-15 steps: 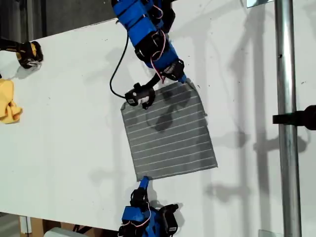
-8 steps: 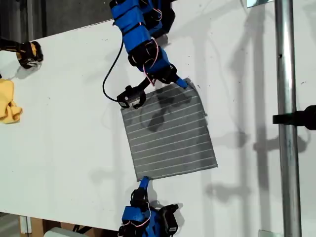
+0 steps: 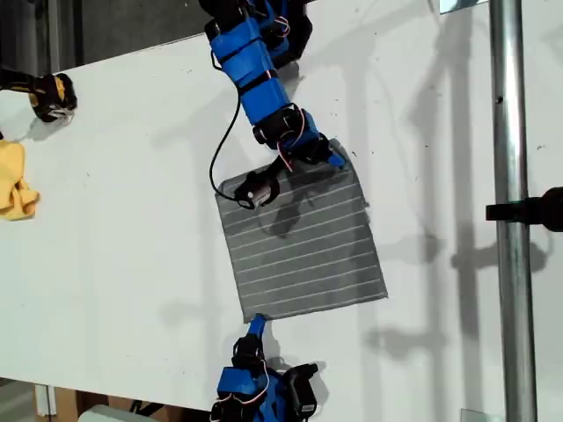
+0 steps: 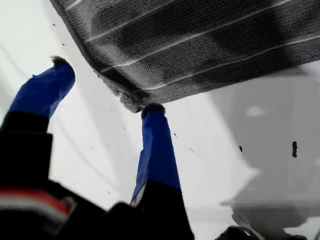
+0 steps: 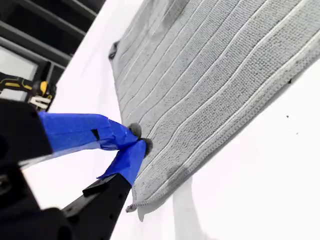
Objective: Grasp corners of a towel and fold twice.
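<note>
The towel (image 3: 303, 242) lies flat and unfolded on the white bench (image 3: 123, 264), about midway along it and midway between the bench edges at the top and bottom of the exterior view. It has not shifted in the last second, and its stripes still run straight.

What has changed is at its far corner (image 3: 341, 158), the one pointing toward the bench edge at the top of the exterior view. My first gripper (image 3: 334, 161) has swung in and come down over that tip. In its own wrist view the jaws stand wide apart, with one blue fingertip (image 4: 152, 111) still above the corner (image 4: 131, 104) and the other off the cloth over bare bench. Nothing is gripped there yet.

At the near corner (image 3: 253, 318), my second gripper (image 5: 139, 140) has stayed put. Its jaws are pinched together on the cloth just inside the hem.

So one corner looks secured and the other only approached. I judge the first fold cannot start until my first gripper closes on its tip. The small yellow cloth (image 3: 16, 189) sits well apart, at the bench's end on the exterior view's left.
</note>
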Controlling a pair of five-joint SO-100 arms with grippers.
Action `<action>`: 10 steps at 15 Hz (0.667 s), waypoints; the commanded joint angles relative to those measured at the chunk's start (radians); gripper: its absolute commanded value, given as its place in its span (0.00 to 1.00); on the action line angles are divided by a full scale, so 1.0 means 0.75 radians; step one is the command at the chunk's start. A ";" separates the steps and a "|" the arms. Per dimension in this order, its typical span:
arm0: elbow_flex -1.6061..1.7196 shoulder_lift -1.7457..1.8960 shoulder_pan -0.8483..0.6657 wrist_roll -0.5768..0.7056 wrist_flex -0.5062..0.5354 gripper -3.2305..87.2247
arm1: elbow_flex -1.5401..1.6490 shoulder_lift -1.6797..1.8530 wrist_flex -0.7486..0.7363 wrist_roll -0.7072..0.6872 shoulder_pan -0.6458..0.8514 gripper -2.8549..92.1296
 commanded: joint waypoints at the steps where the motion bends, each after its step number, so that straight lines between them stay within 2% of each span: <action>1: 0.008 0.006 -0.031 -0.002 0.012 0.02 | 0.082 0.020 -0.096 0.031 0.010 0.34; 10: 0.008 0.006 -0.035 -0.022 0.029 0.02 | 0.221 -0.178 -0.331 0.047 0.037 0.30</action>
